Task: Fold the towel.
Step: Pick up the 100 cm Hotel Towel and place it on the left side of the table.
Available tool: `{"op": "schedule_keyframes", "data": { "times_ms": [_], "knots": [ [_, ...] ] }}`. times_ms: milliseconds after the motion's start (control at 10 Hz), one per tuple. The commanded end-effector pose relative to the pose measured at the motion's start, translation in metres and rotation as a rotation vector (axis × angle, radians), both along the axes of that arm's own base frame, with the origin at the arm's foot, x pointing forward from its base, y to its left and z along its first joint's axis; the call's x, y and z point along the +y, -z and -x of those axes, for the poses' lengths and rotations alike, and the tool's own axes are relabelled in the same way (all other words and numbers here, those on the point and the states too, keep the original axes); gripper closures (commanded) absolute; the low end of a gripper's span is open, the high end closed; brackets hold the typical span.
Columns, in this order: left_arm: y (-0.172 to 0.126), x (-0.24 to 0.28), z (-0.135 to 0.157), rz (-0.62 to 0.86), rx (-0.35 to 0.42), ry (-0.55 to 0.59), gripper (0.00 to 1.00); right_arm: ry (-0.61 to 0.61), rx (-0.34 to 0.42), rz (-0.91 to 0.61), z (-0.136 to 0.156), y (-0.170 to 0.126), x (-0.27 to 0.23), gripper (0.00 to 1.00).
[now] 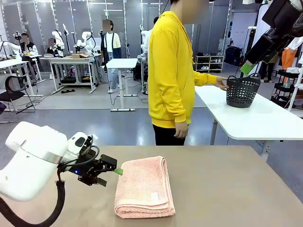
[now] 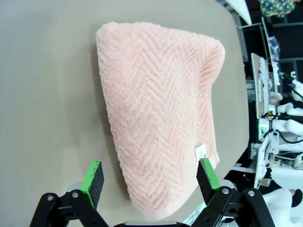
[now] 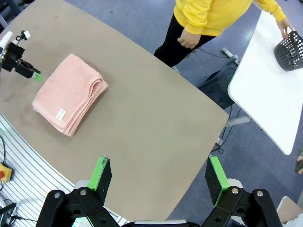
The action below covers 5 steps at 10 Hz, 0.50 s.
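Observation:
The salmon-pink towel lies folded into a thick rectangle on the brown table, its small white tag near the front edge. My left gripper hovers just left of the towel, open and holding nothing. In the left wrist view the towel spreads ahead of the left gripper, whose green pads straddle its near end. My right gripper is raised high at the upper right. From up there, the right gripper stands open, with the towel far below.
A person in a yellow hoodie stands at the table's far side, one hand on a dark basket on a white table behind. The brown table's right half is bare.

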<state>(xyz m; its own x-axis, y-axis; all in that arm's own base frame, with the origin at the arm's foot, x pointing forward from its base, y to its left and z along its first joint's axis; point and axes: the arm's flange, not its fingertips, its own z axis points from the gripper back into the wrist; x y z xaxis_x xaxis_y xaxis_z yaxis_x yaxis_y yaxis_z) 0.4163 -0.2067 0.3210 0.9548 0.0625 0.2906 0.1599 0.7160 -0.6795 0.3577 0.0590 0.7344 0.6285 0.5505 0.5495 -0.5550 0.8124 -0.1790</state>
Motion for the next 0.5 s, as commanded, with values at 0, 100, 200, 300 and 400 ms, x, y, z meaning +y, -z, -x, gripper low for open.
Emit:
{"op": "schedule_keyframes", "data": {
  "times_ms": [0,100,200,300,400],
  "knots": [
    [0.026,-0.007,-0.010,0.036,-0.026,-0.015,0.00,0.010,-0.002,0.006,0.001,0.000,0.000,0.00],
    [0.033,-0.008,-0.014,0.078,-0.013,-0.018,0.00,0.010,-0.002,0.006,0.001,0.000,0.000,0.00],
    [0.039,-0.010,-0.016,0.085,-0.009,-0.030,0.00,0.010,-0.002,0.006,0.001,0.000,0.000,0.00],
    [0.047,-0.012,-0.019,0.098,0.002,-0.044,0.00,0.010,-0.002,0.006,0.001,0.000,0.000,0.00],
    [0.054,-0.015,-0.020,0.126,0.012,-0.051,0.00,0.010,-0.002,0.006,0.001,0.000,0.000,0.00]
  ]
}}
